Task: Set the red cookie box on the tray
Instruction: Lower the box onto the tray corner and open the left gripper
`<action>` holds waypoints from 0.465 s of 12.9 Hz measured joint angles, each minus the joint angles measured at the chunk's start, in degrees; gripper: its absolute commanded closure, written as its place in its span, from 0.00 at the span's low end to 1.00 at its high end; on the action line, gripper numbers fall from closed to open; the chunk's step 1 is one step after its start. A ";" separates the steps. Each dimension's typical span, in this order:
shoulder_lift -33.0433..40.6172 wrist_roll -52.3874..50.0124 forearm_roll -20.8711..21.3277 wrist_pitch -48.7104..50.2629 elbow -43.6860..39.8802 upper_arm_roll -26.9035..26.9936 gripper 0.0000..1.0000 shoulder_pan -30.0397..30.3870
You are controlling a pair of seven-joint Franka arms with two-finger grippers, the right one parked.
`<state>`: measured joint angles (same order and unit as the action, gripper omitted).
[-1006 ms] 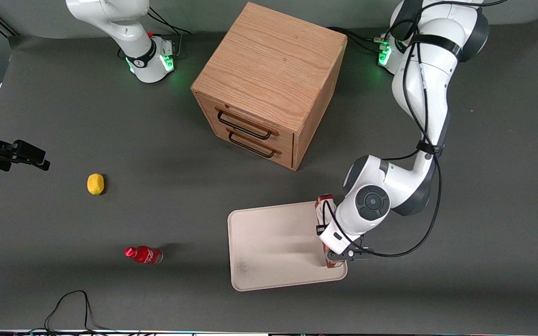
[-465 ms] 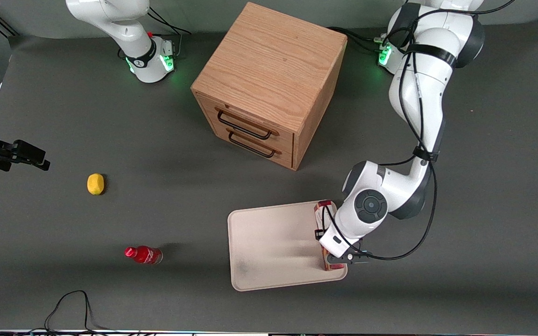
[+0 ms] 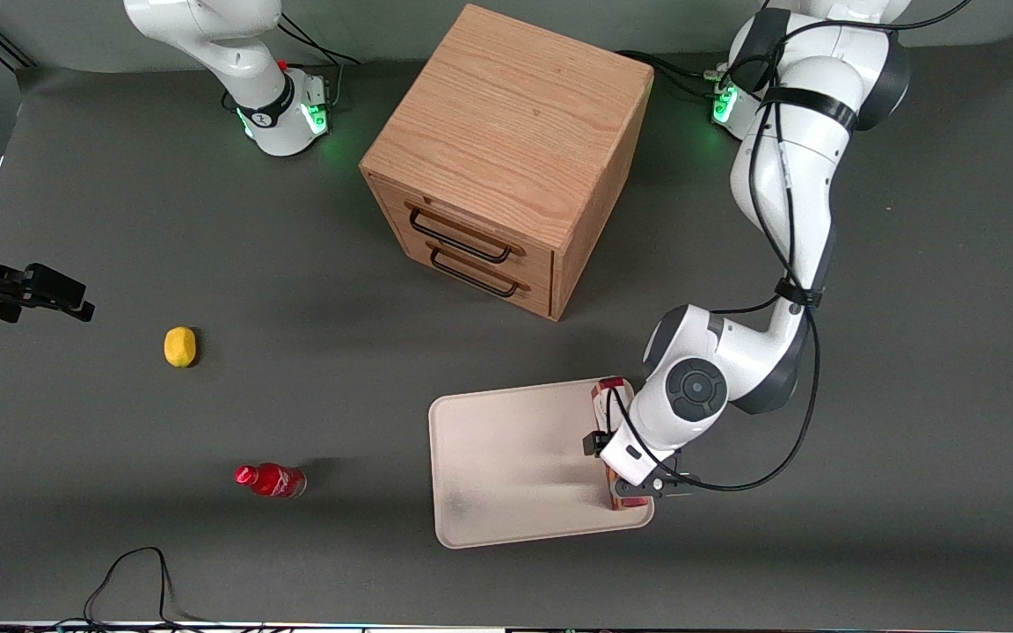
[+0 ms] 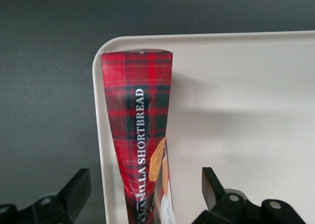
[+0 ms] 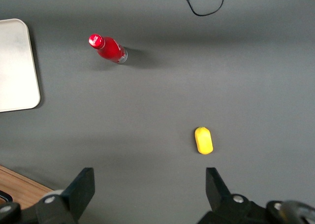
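Two black fingers (image 4: 74, 194) of my pincer (image 4: 145, 197) stand spread wide, one on each side of the red cookie box (image 4: 140, 135), with a clear gap between each tip and the carton. Nothing is gripped. The box stands on its thin edge, plaid side wall toward the wrist camera, white "SHORTBREAD" lettering running along it, a bit of tan cookie picture showing on the face.

Box sits on the tray (image 4: 256, 135), tight along the rim and close to one rounded corner. From the front, the box (image 3: 606, 393) shows as a narrow red strip at the tray's (image 3: 506, 466) edge on the working arm's side, mostly covered by the wrist; the pincer (image 3: 628, 482) is low over it.

Tray is cream-white, faint grey smudge near the corner closest to the front camera, toward the parked arm's end.

Farther from the front camera than the tray: wooden drawer cabinet (image 3: 506, 149), two black handles.

Toward the parked arm's end of the desk (image 3: 207, 220): small red bottle (image 3: 271, 480) standing upright, and a yellow lemon (image 3: 179, 346) farther from the camera than the bottle. Both well apart from the tray.
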<state>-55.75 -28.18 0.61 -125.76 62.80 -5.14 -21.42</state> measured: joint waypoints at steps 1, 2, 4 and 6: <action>0.01 -0.02 0.01 0.03 0.07 0.11 0.00 0.02; 0.02 -0.02 0.06 0.06 0.32 0.40 0.00 0.15; 0.49 0.02 0.25 0.54 0.66 0.72 0.00 1.30; 3.02 0.16 0.32 4.41 1.53 0.73 0.01 2.48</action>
<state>-52.73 -28.02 0.93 -121.35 64.33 -4.41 -18.94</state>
